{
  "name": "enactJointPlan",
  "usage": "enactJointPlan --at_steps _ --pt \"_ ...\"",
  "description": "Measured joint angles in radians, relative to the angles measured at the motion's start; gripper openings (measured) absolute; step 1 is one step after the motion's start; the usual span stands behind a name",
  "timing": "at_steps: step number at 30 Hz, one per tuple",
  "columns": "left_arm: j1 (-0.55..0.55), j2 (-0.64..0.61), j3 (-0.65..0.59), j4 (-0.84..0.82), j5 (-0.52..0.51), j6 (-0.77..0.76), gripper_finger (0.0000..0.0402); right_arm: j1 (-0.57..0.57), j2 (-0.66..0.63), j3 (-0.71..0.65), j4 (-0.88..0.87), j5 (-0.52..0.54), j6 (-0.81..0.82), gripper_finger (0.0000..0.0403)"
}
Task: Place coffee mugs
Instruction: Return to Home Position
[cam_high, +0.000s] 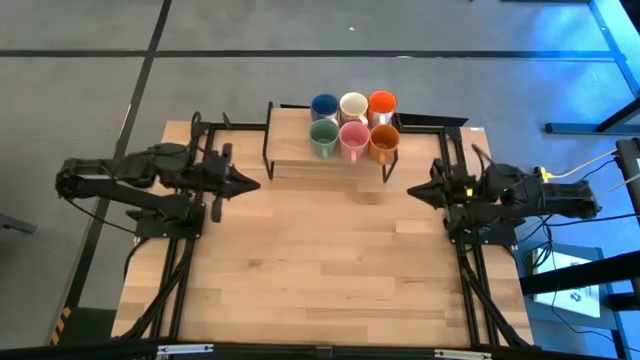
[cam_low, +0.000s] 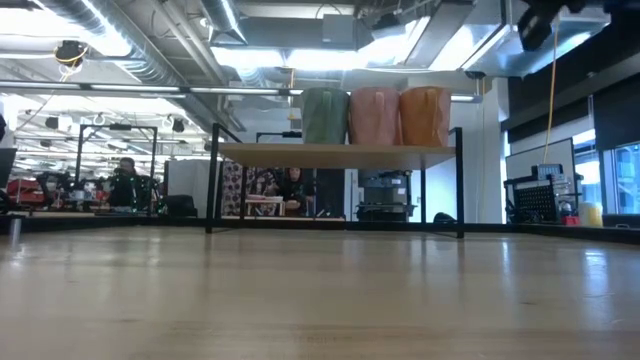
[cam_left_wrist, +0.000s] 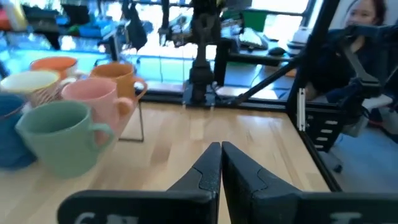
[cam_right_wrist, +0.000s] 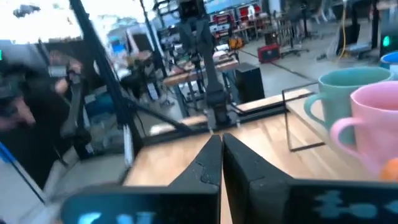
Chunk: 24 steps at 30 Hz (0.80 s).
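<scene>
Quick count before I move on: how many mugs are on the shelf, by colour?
blue mug: 1
white mug: 1
orange-red mug: 1
green mug: 1
pink mug: 1
orange-brown mug: 1
Total: 6, all on the shelf. The left gripper and right gripper, jaws shut, hold none.

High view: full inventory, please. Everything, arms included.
blue mug: 1, blue, shelf far row, left-arm end
white mug: 1, white, far row, middle
orange-red mug: 1, orange-red, far row, right-arm end
green mug: 1, green, near row, left-arm end
pink mug: 1, pink, near row, middle
orange-brown mug: 1, orange-brown, near row, right-arm end
shelf: 1, wood, black legs, table's far edge
table: 1, light wood
left gripper: 1, dark, shut, empty, beside shelf
right gripper: 1, dark, shut, empty, opposite side
</scene>
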Motion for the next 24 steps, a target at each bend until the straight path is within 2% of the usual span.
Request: enactJointPlan --at_steps 3,6,11,16,24 --pt "0.0 -0.015 -0.115 0.162 0.007 0.021 0.0007 0.0 -0.09 -0.085 0.014 -0.035 -0.093 0.0001" --pt "0.0 -0.062 -0.262 0.361 0.029 0.026 0.0007 -0.001 -0.181 -0.178 0.109 -0.038 -0.116 0.0001" --pt "0.0 -0.156 -0.476 0.541 0.057 0.007 0.0007 0.0 -0.296 -0.298 0.157 -0.036 -0.139 0.0001" --pt "0.0 -0.27 -0.615 0.594 0.055 -0.006 0.0007 0.0 -0.352 -0.377 0.167 -0.016 -0.152 0.0001" --pt "0.0 -0.453 -0.754 0.59 0.052 0.009 0.0007 0.0 -0.414 -0.46 0.166 -0.016 -0.176 0.0001"
